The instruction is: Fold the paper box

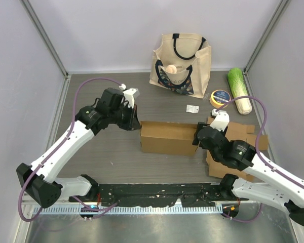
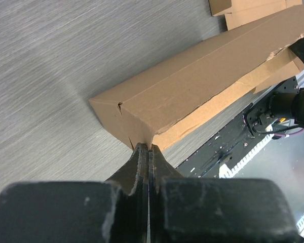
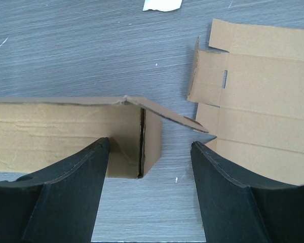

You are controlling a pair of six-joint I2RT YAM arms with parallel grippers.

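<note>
One paper box [image 1: 164,137], lengthwise left-to-right

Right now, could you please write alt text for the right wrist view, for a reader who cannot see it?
The right hand, open, hangs over the end of a long cardboard box whose end flap sticks out unfolded. Flat cardboard sheets lie beside it on the grey table.
</note>
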